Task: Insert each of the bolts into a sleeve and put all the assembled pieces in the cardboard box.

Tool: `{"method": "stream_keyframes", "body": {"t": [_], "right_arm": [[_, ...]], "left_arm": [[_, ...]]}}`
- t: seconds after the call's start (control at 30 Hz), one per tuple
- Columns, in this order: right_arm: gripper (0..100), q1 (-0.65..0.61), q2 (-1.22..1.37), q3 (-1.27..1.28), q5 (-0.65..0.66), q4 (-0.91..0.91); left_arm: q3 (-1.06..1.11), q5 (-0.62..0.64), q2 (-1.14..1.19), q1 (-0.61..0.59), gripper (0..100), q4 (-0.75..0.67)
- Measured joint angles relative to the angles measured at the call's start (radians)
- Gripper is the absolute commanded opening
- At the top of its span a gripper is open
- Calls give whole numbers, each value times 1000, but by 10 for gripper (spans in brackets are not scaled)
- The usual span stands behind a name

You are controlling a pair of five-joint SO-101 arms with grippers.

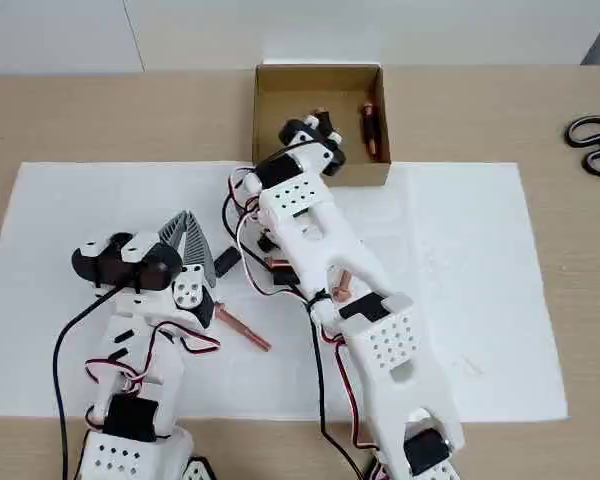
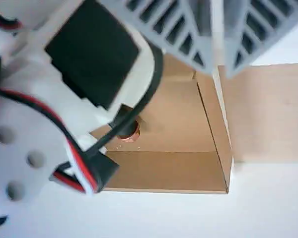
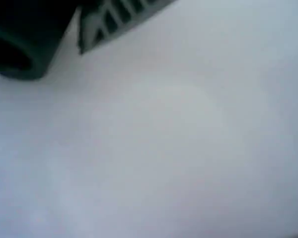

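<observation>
The right gripper [image 1: 318, 120] is hanging inside the open brown cardboard box [image 1: 275, 95], apparently pinching a copper-coloured assembled piece [image 2: 128, 130] just above the floor. The piece is showing its round end in the left wrist view, so its long axis is probably running from the box toward the left arm. The left gripper [image 1: 187, 215], pressed nearly together on nothing, is pointing boxward, while a loose copper-coloured bolt [image 1: 242, 328] is lying diagonally on the white paper sheet [image 1: 480, 280] behind it, nearer the left arm.
</observation>
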Motion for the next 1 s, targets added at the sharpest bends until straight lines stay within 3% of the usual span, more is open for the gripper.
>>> {"method": "stream_keyframes", "body": {"t": [0.37,0.83,1.0], "right_arm": [[4,75,-38,-3,-6,52],[4,345,-397,-3,3,279],[4,390,-517,-3,160,311]], "left_arm": [[0,0,0,0,6,-20],[0,0,0,0,6,-63],[0,0,0,0,6,-63]]}}
